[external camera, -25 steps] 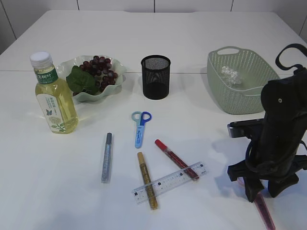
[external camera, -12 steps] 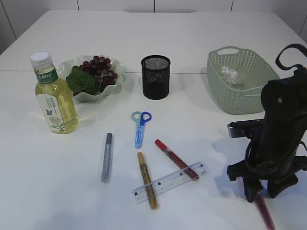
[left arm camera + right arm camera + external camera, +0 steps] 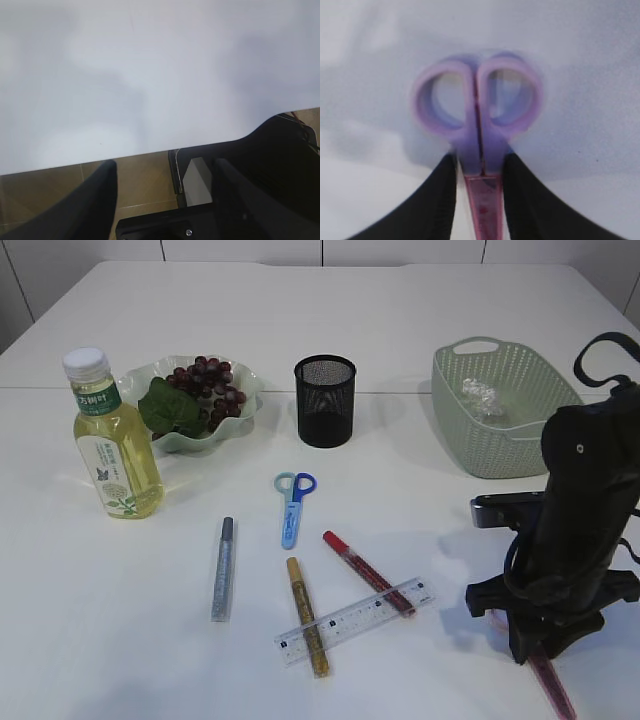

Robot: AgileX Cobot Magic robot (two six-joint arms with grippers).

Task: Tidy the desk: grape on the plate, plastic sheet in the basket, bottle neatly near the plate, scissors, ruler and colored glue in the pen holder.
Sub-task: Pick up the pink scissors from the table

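Purple scissors (image 3: 478, 120) with pink blade cover, flat near the table's right front corner, blue scissors (image 3: 292, 505) closed mid-table, clear ruler (image 3: 354, 620) across gold glue (image 3: 307, 629) and red glue (image 3: 366, 572), silver glue (image 3: 222, 568) apart, grapes (image 3: 212, 388) on plate (image 3: 240, 406), bottle (image 3: 110, 440) upright beside it, plastic sheet (image 3: 480, 395) in basket (image 3: 485, 450), black mesh pen holder (image 3: 325, 400).

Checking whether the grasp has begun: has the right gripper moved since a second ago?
Yes. The right gripper has closed further around the purple scissors.

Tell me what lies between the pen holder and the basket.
Nothing: bare table between the pen holder and the basket, seen in the exterior view.
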